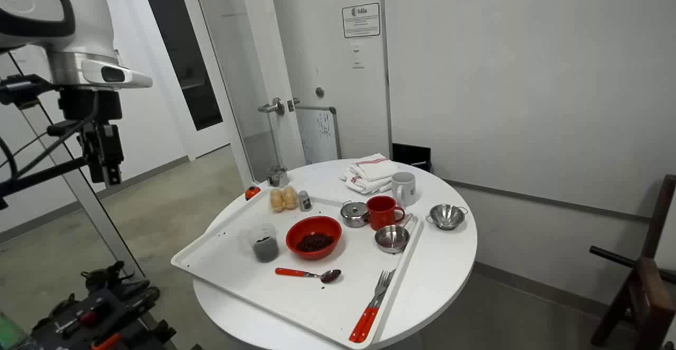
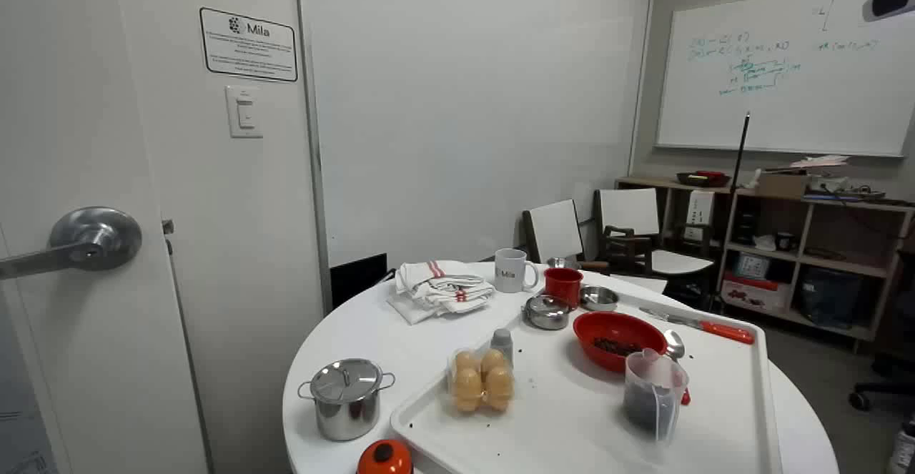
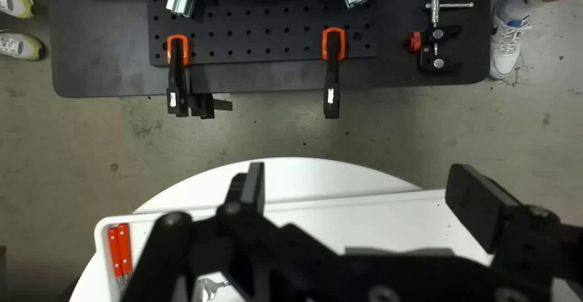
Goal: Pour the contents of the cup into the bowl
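The cup (image 1: 265,248), translucent with a grey lower part, stands upright on the white tray; it also shows in an exterior view (image 2: 652,404). The wide red bowl (image 1: 313,255) stands close beside it with dark small pieces inside; it also shows in an exterior view (image 2: 595,347). My gripper (image 1: 107,175) hangs high at the left, well away from both. In the wrist view the gripper (image 3: 357,186) has its fingers wide apart with nothing between them. Cup and bowl do not show in the wrist view; the gripper body covers its lower part.
On the tray (image 1: 232,286) are a spoon (image 1: 330,276), fork and knife (image 1: 369,313), egg carton (image 2: 482,381), grey shaker (image 1: 304,201), lidded pot (image 1: 354,214), red mug (image 1: 381,211) and small pan (image 1: 392,239). A steel pot (image 2: 347,402) stands outside it. Orange clamps (image 3: 334,44) mark the base table's edge.
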You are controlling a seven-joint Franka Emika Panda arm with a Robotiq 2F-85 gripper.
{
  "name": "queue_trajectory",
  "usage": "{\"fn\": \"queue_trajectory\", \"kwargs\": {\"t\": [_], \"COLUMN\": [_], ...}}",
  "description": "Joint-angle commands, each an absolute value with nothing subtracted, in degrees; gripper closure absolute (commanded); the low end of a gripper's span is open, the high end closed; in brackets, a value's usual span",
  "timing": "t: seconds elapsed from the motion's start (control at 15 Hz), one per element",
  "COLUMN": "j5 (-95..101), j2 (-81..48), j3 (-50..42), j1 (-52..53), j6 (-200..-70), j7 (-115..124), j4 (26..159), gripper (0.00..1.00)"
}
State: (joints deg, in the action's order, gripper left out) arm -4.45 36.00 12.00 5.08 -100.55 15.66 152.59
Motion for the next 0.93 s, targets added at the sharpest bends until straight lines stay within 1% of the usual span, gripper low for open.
{"fn": "queue_trajectory", "kwargs": {"t": [0.0, 0.13, 0.6, 0.87], "j5": [-4.2, -4.8, -4.2, -6.9], "j2": [35.9, 36.4, 36.0, 35.2], "j3": [11.6, 11.4, 11.5, 12.7], "j1": [5.4, 5.3, 5.4, 2.7], "j6": [-100.4, -101.9, -101.0, -108.6], "j7": [15.8, 16.4, 15.8, 27.8], "j4": [152.5, 152.9, 152.5, 153.0], "gripper": [0.00, 0.00, 0.00, 0.00]}}
